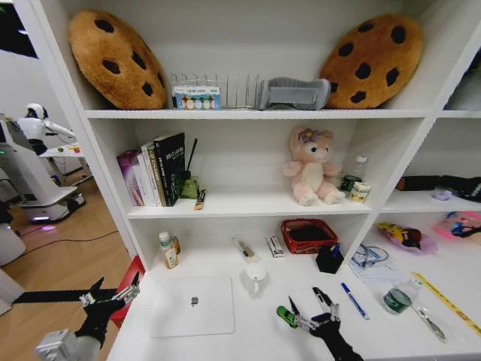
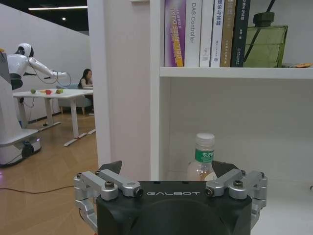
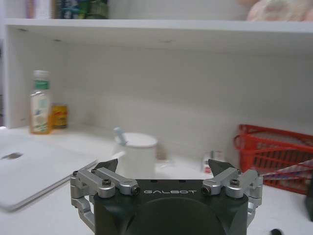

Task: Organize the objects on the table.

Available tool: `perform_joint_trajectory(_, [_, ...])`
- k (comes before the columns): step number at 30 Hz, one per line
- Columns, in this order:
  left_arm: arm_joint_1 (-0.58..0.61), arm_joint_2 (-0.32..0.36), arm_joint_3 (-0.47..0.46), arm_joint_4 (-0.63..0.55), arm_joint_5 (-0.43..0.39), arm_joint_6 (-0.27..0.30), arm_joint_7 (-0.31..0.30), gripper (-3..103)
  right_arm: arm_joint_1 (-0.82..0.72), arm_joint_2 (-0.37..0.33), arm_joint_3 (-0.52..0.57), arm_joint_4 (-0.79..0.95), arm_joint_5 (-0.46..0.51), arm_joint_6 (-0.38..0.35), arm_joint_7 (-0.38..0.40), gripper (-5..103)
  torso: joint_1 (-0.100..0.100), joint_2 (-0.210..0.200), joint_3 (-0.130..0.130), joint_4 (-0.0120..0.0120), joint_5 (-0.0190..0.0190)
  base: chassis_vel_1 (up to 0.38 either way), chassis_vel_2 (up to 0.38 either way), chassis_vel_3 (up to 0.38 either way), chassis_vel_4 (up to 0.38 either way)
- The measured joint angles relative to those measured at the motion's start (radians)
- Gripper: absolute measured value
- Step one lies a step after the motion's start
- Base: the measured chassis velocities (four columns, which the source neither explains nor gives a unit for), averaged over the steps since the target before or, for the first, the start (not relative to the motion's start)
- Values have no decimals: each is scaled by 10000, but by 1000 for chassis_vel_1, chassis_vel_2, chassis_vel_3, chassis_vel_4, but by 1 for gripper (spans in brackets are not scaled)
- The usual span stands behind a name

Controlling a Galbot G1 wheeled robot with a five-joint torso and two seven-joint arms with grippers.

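Note:
On the white table (image 1: 248, 335) a slim silver laptop (image 1: 192, 304) lies flat at the front left. A tiny green toy car (image 1: 285, 315) sits at the front centre and a blue pen (image 1: 353, 299) lies to its right. My right gripper (image 1: 310, 304) hovers open just right of the car, empty; the right wrist view shows it (image 3: 163, 165) facing a white mug (image 3: 137, 152) with the laptop (image 3: 29, 171) off to one side. My left gripper (image 1: 113, 295) hangs open beyond the table's left edge; from the left wrist it (image 2: 168, 167) faces a bottle (image 2: 203, 159).
Along the back of the desk stand a bottle (image 1: 167, 250), a white mug (image 1: 255, 274), a red basket (image 1: 308, 235) and a black holder (image 1: 328, 258). A clear bottle (image 1: 396, 299) and yellow ruler (image 1: 447, 301) lie at the right. Shelves above hold books (image 1: 154, 171) and a pink plush bear (image 1: 310, 165).

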Motion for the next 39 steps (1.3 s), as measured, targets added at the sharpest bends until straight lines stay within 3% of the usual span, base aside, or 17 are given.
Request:
perform_joint_trajectory(1, [0, 0, 0, 0, 0, 0, 1, 100, 3, -64, 76, -171, 66, 103, -490, 100, 0, 0, 0, 0, 0, 0, 0, 0, 0])
perform_joint_trajectory(2, [-1, 2, 1, 2, 0, -2, 4, 100, 140, -250, 298, -726, 249, 435, -1941, 100, 0, 0, 1, -2, 0, 0, 0, 0, 0])
perform_joint_trajectory(3, [-1, 2, 1, 2, 0, -2, 4, 100, 140, -250, 298, -726, 249, 435, -1941, 100, 0, 0, 1, -2, 0, 0, 0, 0, 0])
perform_joint_trajectory(5, [-1, 3, 1, 4, 0, -6, 6, 100, 481, -506, 539, -1394, 478, 836, -3313, 100, 0, 0, 0, 2, 1, 0, 0, 0, 0])
perform_joint_trajectory(8, [-1, 4, 1, 6, -3, -8, 7, 100, 766, -752, 617, -1818, 709, 911, -3693, 100, 0, 0, 0, 2, 1, 0, 0, 0, 0])
perform_joint_trajectory(15, [-2, 8, 0, 10, -6, -9, 9, 100, 1085, -967, 697, -2387, 852, 890, -3596, 100, 0, 0, 0, 0, 0, 0, 0, 0, 0])
perform_joint_trajectory(22, [-2, 12, -1, 13, -12, -9, 9, 100, 1655, -1221, 448, -3018, 1505, 267, -3220, 100, 0, 0, 1, 0, 0, 0, 0, 0, 0])
perform_joint_trajectory(32, [-2, 12, -1, 13, -12, -9, 10, 100, 2051, -1395, 232, -3372, 1580, -147, -2761, 103, 1, 0, 1, 2, 0, 0, 0, 0, 0])
perform_joint_trajectory(38, [-2, 12, -1, 13, -12, -10, 10, 100, 2059, -1339, 174, -3291, 1405, -219, -2616, 98, 0, 0, 1, 1, -2, 0, 0, 0, 0])
perform_joint_trajectory(39, [-2, 12, -1, 14, -12, -10, 10, 100, 2062, -1310, 169, -3294, 1330, -219, -2589, 91, 0, -1, 1, 1, -1, 0, 0, 0, 0])
